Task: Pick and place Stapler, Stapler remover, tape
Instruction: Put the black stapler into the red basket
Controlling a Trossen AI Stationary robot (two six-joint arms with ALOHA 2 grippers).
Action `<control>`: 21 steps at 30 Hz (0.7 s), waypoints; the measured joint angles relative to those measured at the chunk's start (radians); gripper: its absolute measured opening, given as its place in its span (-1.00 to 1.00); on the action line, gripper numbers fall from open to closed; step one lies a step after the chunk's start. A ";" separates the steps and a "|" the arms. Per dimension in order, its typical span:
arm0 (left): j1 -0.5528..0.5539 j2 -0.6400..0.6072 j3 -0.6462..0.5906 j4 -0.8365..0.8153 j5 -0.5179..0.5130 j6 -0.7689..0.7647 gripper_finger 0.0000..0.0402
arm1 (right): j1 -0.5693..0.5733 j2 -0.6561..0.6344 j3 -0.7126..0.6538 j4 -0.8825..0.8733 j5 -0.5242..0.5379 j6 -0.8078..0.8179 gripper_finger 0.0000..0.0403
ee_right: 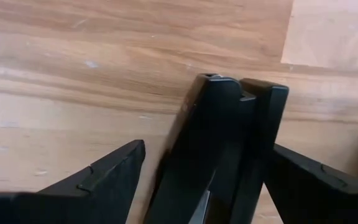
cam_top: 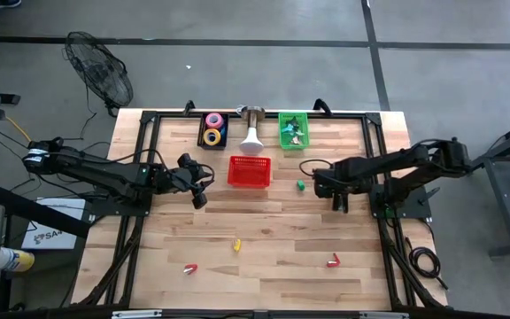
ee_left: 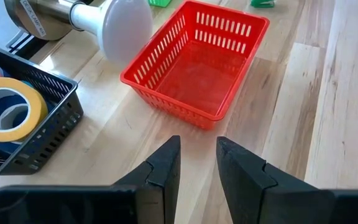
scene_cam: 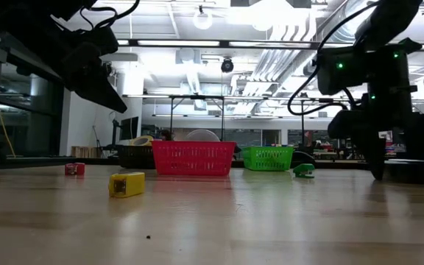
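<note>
Now | right gripper (ee_right: 204, 180) wide astride black stapler (ee_right: 222, 143) | left gripper (ee_left: 197, 168) narrow, empty

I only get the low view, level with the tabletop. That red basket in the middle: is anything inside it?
Observer: No. The left wrist view looks into the red basket, and it is empty.
Operator: And the dark basket beside it?
Observer: The black basket holds tape rolls in yellow, pink and blue.
Operator: What is the arm on my right doing?
Observer: The right end effector is down at the table, its open fingers either side of a dark object that I cannot identify.
</note>
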 joint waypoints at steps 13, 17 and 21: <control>0.000 0.000 0.000 0.002 0.000 0.000 -0.49 | -0.002 0.002 0.017 -0.006 -0.051 -0.076 0.27; 0.000 0.000 0.000 0.002 0.000 0.000 -0.49 | -0.002 0.002 0.017 0.000 -0.069 -0.083 0.11; 0.000 0.000 0.000 0.002 0.000 0.000 -0.49 | -0.001 0.002 0.017 0.016 -0.088 -0.135 -0.04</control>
